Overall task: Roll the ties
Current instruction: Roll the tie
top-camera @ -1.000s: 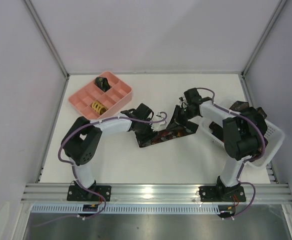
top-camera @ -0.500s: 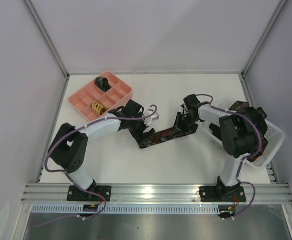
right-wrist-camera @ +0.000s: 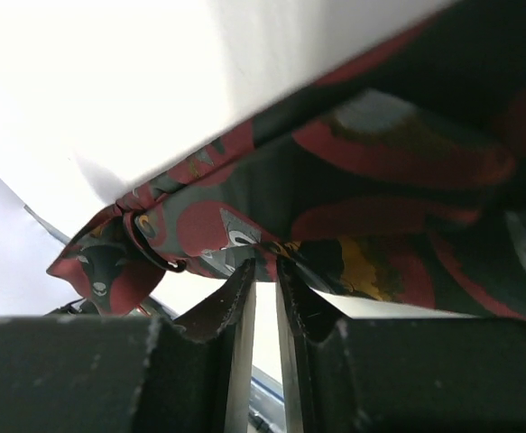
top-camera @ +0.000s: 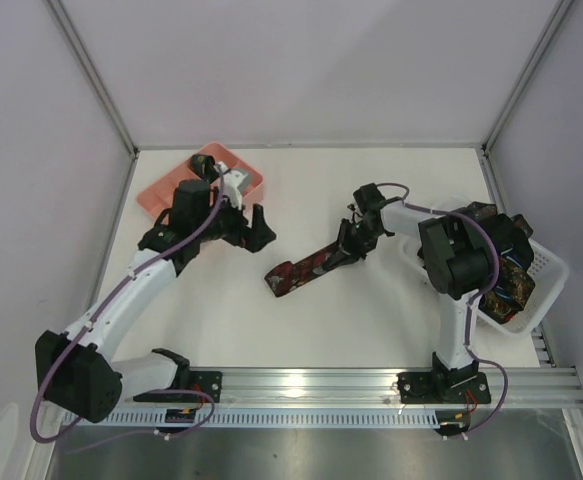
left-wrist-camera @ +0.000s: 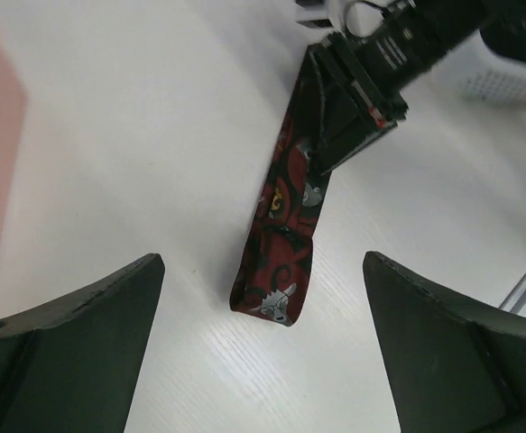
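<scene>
One tie [top-camera: 311,266] flat on table [top-camera: 371,320] between arms, far end pinched in closed right gripper [top-camera: 348,243], left gripper [top-camera: 253,226] wide open, empty, near pink tray [top-camera: 161,192]; risk: fabric slipping from thin pinch or sliding instead of curling, near end unheld.

Left tool [top-camera: 254,228] off tie [top-camera: 306,268], withdrawn beside pink tray [top-camera: 161,196]; tie shifted slightly left.
</scene>
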Motion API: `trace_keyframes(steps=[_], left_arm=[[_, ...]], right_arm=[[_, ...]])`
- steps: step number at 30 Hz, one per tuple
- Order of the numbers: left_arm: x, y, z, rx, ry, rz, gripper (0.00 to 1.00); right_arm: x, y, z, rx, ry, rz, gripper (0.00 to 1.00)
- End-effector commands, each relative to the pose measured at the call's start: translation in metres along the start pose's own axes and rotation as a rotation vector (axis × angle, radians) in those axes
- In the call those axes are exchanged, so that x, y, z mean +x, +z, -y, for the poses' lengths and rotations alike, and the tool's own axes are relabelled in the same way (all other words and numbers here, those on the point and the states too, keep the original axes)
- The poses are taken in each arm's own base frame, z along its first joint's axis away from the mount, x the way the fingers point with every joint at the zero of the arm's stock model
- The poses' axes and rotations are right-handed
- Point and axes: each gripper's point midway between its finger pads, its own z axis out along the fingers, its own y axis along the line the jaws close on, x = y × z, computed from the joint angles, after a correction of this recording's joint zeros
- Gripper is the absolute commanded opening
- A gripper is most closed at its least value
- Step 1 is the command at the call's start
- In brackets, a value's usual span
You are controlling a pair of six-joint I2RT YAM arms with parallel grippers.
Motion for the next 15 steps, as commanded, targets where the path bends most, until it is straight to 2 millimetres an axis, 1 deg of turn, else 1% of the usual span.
trace_keyframes(steps=[1, 2, 3, 4, 5, 6, 7, 8, 9, 10, 11, 12, 14, 15], left_arm=[[-0.005, -0.016, -0.018, -0.085, -0.296, 0.076, 0.98], [0.0, -0.02, -0.02, -0.112, -0.337, 0.077, 0.96], [0.008, -0.022, -0.022, -0.152, -0.423, 0.063, 0.95], [0.014, -0.023, -0.023, -0.17, -0.473, 0.047, 0.95], [0.026, -0.02, -0.022, -0.173, -0.519, 0.022, 0.95], [0.033, -0.019, -0.017, -0.16, -0.581, 0.01, 0.95], [0.032, -0.016, -0.012, -0.125, -0.6, 0.024, 0.95], [0.046, -0.013, -0.01, -0.122, -0.637, 0.007, 0.95], [0.048, -0.014, -0.007, -0.113, -0.683, 0.018, 0.95], [0.049, -0.013, -0.005, -0.099, -0.701, 0.033, 0.94], [0.06, -0.012, -0.005, -0.106, -0.728, 0.018, 0.94], [0.065, -0.013, -0.003, -0.112, -0.765, 0.01, 0.94], [0.083, -0.013, -0.005, -0.155, -0.829, -0.031, 0.92], [0.09, -0.015, -0.004, -0.173, -0.87, -0.051, 0.92]], right_arm=[[-0.015, 0.0, -0.004, 0.038, -0.068, 0.043, 0.21], [-0.018, -0.012, -0.014, 0.028, -0.109, 0.073, 0.21], [-0.018, -0.018, -0.019, 0.024, -0.133, 0.083, 0.25], [-0.023, -0.028, -0.033, 0.002, -0.169, 0.111, 0.3], [-0.022, -0.037, -0.045, -0.022, -0.217, 0.123, 0.34], [-0.021, -0.041, -0.055, -0.056, -0.244, 0.122, 0.41], [-0.013, -0.045, -0.073, -0.139, -0.275, 0.082, 0.45], [-0.01, -0.048, -0.09, -0.193, -0.309, 0.067, 0.49], [-0.005, -0.044, -0.097, -0.232, -0.326, 0.031, 0.54], [0.006, -0.045, -0.108, -0.3, -0.339, -0.025, 0.56], [0.011, -0.041, -0.118, -0.331, -0.361, -0.049, 0.57], [0.016, -0.035, -0.121, -0.36, -0.372, -0.079, 0.6], [0.022, -0.028, -0.126, -0.38, -0.389, -0.11, 0.61], [0.024, -0.022, -0.129, -0.392, -0.403, -0.12, 0.64]])
